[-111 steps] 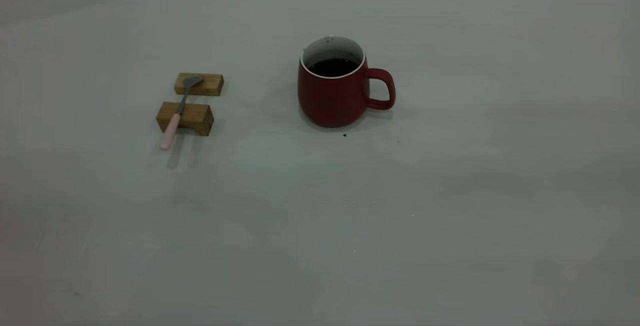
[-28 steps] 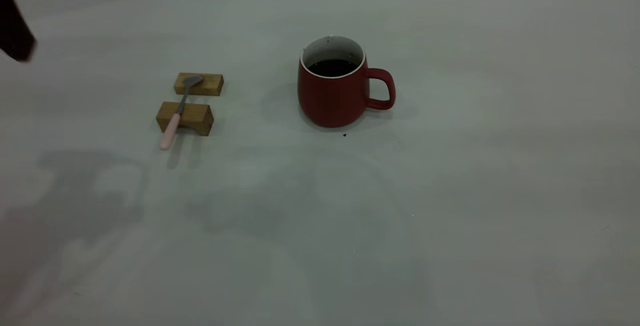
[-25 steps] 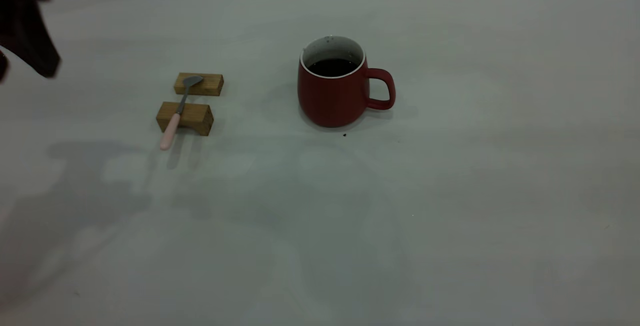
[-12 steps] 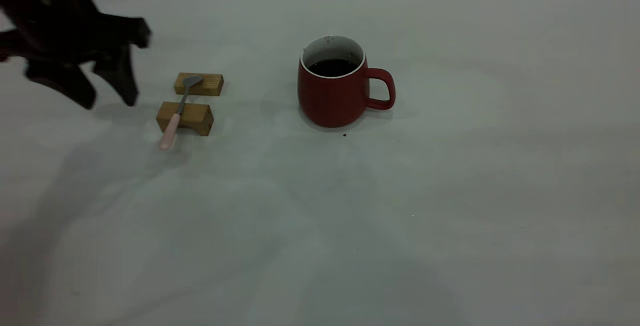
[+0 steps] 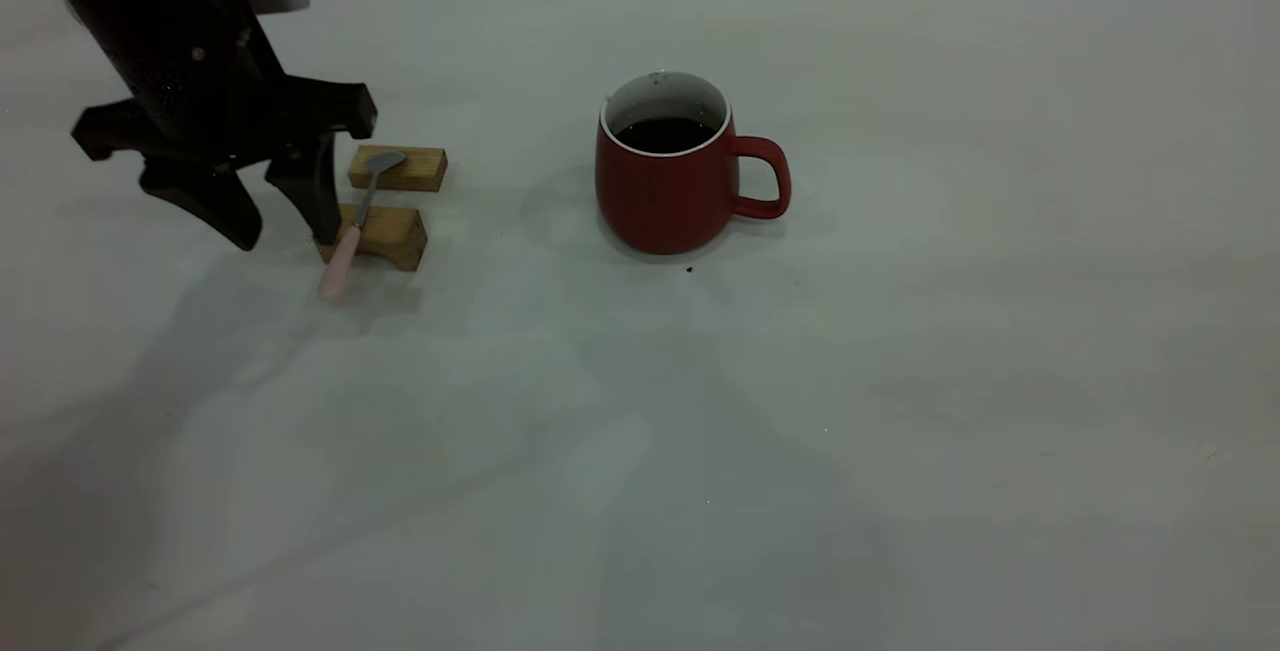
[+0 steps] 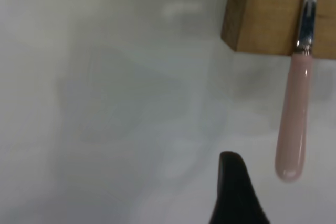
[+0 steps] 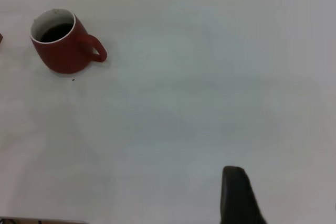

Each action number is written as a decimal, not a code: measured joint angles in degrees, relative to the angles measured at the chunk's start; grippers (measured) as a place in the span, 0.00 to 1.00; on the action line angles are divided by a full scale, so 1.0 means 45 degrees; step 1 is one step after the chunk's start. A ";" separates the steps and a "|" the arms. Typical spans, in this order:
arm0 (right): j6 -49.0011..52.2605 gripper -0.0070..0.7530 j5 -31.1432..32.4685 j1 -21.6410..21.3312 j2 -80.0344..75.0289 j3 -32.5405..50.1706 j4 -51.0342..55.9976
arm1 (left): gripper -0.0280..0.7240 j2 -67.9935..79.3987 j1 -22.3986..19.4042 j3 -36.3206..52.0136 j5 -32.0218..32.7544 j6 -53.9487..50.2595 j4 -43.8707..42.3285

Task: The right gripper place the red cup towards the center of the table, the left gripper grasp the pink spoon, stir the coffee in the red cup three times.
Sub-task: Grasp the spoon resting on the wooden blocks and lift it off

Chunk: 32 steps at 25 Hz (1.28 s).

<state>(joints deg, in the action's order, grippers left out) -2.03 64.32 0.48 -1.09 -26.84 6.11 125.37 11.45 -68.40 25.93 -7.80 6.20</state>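
Note:
The pink spoon (image 5: 350, 231) lies across two tan wooden blocks, bowl on the far one, pink handle (image 6: 294, 119) jutting past the near one. My left gripper (image 5: 283, 229) hangs open just left of the handle, its right finger close beside the near block (image 5: 385, 234); nothing is held. One left fingertip (image 6: 233, 177) shows near the handle's end. The red cup (image 5: 665, 186) stands upright mid-table, handle to the right, with dark coffee (image 5: 665, 134) inside. Only one right fingertip (image 7: 234, 182) shows, far from the cup (image 7: 60, 51), with nothing against it.
The far wooden block (image 5: 410, 169) sits just behind the near one. The pale table (image 5: 900, 381) stretches wide in front of and to the right of the cup. A small dark speck (image 5: 689, 270) lies by the cup's base.
My left arm has swung in from the left edge and come down beside the spoon handle, fingers open. The cup, spoon and blocks have not moved.

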 joint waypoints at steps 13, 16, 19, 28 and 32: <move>0.0000 0.64 0.0000 0.0000 0.0000 0.0000 0.0000 | 0.74 0.1115 0.0000 -0.0631 0.0078 0.0000 0.0187; 0.0000 0.64 0.0000 0.0000 0.0000 0.0000 0.0000 | 0.74 0.1491 0.0000 -0.0631 0.0066 0.0000 0.0193; 0.0000 0.64 0.0000 0.0000 0.0000 0.0000 0.0000 | 0.72 0.1639 0.0000 -0.0631 0.0040 0.0000 0.0193; -0.0013 0.64 0.0000 0.0000 0.0000 0.0000 0.0000 | 0.26 0.1639 0.0000 -0.0641 -0.0412 -0.0011 0.0469; -0.0013 0.64 0.0000 0.0000 0.0000 0.0000 0.0000 | 0.26 0.1312 0.0000 -0.0657 -0.0180 -0.0011 0.0986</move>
<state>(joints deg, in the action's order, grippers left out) -2.09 64.32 0.48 -1.09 -26.84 6.11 131.28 11.45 -71.36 25.12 -7.85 10.64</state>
